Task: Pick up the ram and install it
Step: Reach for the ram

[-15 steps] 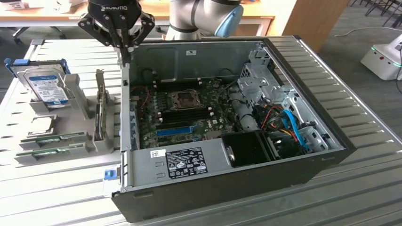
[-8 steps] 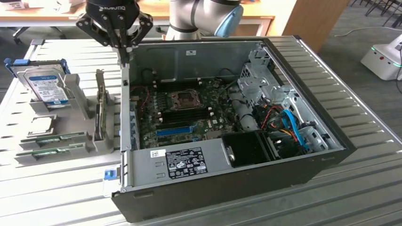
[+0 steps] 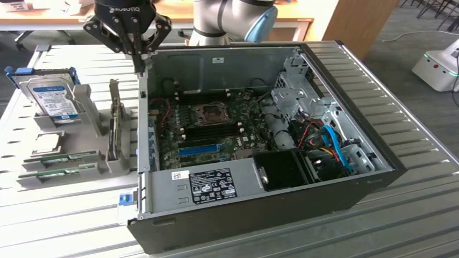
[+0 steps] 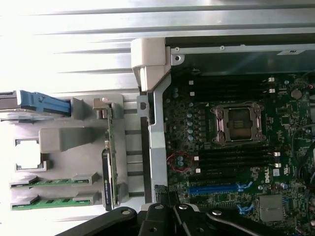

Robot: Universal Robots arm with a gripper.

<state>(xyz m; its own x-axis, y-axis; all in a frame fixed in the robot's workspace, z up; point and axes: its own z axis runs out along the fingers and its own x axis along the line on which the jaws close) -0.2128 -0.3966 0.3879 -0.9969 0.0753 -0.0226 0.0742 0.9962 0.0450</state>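
Observation:
Two look-alike green ram sticks lie side by side in a grey holder on the exterior view's left, one (image 3: 63,158) (image 4: 51,181) behind the other (image 3: 59,173) (image 4: 49,202); I cannot tell which is the task's ram. My gripper (image 3: 141,60) (image 4: 170,216) hangs above the back corner of the open computer case (image 3: 147,134), over its side wall, well away from the sticks. Its fingers are shut with nothing between them. On the motherboard, black memory slots (image 3: 208,130) (image 4: 231,160) run beside the CPU socket (image 3: 213,114) (image 4: 236,124).
The grey holder (image 3: 86,107) also carries a hard drive (image 3: 51,99) with a blue bracket (image 4: 44,104), an upright expansion card (image 3: 113,126) (image 4: 110,162) and a square chip (image 3: 47,142). Cables and drive bays (image 3: 323,140) fill the case's far side. The table (image 3: 401,215) is ribbed metal.

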